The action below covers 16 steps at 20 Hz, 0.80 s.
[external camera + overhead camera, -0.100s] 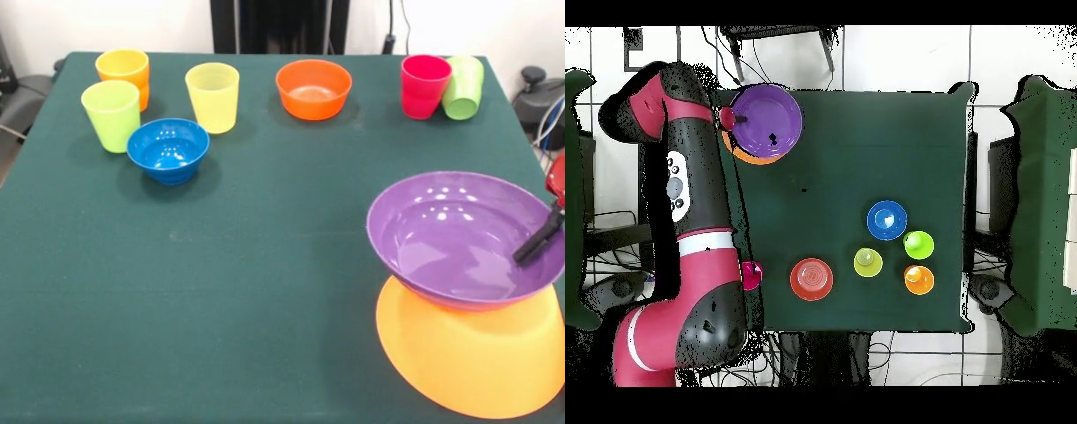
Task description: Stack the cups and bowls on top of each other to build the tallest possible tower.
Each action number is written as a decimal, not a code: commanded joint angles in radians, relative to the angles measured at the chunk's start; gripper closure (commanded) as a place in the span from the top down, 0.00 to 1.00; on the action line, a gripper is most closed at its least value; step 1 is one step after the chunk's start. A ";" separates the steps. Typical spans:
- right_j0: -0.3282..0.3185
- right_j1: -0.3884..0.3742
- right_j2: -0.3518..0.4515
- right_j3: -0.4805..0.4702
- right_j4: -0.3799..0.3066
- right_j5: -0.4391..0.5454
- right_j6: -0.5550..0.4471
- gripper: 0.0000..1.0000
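Green table (221, 291): gripper (534, 243) inside purple bowl (441, 238) (atop orange bowl (477, 362)); finger state unclear.

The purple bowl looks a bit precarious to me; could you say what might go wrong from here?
1. The purple bowl sits tilted on the upturned orange-yellow bowl and may slide off.
2. The stack stands at the table's corner, so a slip could drop it.
3. The claw reaches inside the bowl and could tip it.

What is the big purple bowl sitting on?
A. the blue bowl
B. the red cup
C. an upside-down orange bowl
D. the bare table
C: the purple bowl rests tilted on top of the upside-down orange bowl, with the gripper reaching inside it.
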<state>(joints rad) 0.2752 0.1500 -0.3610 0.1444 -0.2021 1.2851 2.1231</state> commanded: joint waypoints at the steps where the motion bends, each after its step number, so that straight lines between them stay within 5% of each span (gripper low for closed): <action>1: -0.006 0.069 0.058 -0.063 0.045 0.066 -0.229 0.00; 16: 0.010 0.073 0.006 -0.036 0.095 0.063 -0.200 0.00</action>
<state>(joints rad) 0.2763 0.2007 -0.3904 0.0728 -0.1428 1.2915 2.1231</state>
